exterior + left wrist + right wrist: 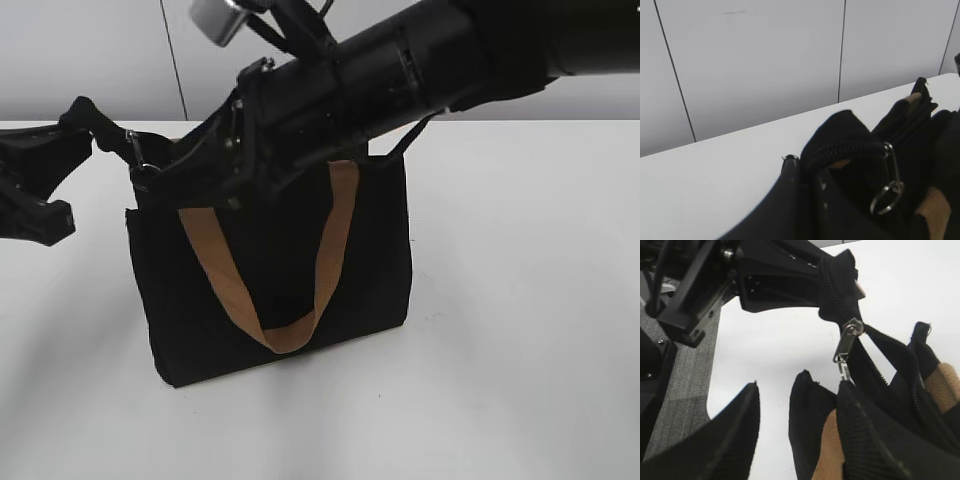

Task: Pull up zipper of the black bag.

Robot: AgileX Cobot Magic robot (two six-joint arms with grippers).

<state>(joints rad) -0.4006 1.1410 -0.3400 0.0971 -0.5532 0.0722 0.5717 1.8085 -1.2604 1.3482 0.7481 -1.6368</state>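
Black bag [270,300] stands near worktop's far-left edge — left gripper [832,277] clamped on zipper-track end, bracing. Right gripper [795,435] jaws apart, short of zipper [847,342] — next: close on pull tab.

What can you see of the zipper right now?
The zipper is a small silver metal slider at the bag end the left gripper pinches. Its tab hangs down, ending in a ring. Black toothed track runs from it along the bag's mouth. The right gripper sits just below, jaws apart, not clearly gripping it.
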